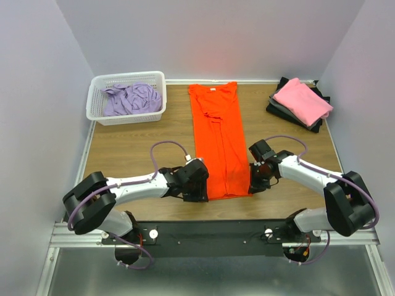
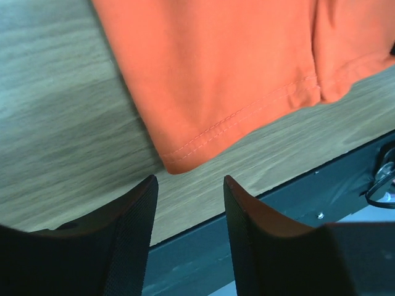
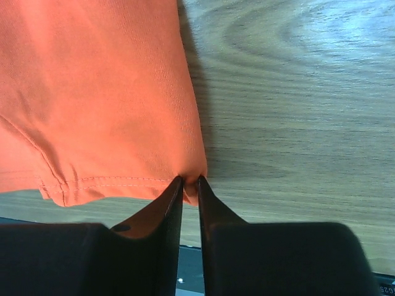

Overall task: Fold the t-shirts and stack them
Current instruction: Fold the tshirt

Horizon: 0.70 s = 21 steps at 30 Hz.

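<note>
Between the two pairs of jaws, a soft-cloth, bright orange t-shirt [image 1: 219,142] is lying on the wooden bench [image 1: 136,142], folded into a long narrow strip, its hem nearest them and its collar well beyond. The right jaws are pinching narrowly on the hem's right corner [image 3: 188,184], cloth caught between their tips. The left jaws are standing apart, holding nothing, with the hem's left corner [image 2: 174,161] lying just ahead of them. Far beyond the right jaws a folded pink t-shirt [image 1: 302,102] is resting on dark folded t-shirts [image 1: 281,110]; far beyond the left jaws a crumpled lavender t-shirt [image 1: 129,98] is sitting in a white plastic lattice basket [image 1: 99,114]. The crosswise fold seems to be starting: next, the left jaws are going to need to advance onto their corner and close, before both lift the hem toward the collar.
</note>
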Motion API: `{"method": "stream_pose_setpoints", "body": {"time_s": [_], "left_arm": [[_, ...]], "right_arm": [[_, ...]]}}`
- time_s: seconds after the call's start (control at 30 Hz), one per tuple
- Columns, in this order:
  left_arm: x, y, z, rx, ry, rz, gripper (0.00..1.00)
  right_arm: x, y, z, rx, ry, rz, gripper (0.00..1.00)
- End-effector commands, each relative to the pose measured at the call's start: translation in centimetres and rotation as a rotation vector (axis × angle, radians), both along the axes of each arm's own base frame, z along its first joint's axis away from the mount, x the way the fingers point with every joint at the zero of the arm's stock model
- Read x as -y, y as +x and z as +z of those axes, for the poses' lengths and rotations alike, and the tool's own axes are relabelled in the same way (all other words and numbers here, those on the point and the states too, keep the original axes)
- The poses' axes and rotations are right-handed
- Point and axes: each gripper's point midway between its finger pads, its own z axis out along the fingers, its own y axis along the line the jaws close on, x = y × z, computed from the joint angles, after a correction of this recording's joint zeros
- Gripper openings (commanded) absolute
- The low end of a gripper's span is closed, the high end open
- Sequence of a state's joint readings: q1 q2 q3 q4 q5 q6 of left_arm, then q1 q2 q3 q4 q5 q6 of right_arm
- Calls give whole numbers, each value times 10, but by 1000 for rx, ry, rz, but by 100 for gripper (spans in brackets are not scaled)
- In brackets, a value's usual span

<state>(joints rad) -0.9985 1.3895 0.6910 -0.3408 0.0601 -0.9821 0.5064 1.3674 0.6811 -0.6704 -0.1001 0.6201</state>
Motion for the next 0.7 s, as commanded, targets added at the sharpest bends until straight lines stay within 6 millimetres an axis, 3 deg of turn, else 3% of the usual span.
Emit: {"method": "stream_pose_setpoints", "body": {"time_s": [0.0,0.67], "left_arm": [[-5,-7,-11,-25,40,34,54],[-8,8,-16,24,108,74,45]], "right_arm": [[0,-2,-4,-12,4,-3,21],[1,-1,-3,-6,-2,-12,19]]}}
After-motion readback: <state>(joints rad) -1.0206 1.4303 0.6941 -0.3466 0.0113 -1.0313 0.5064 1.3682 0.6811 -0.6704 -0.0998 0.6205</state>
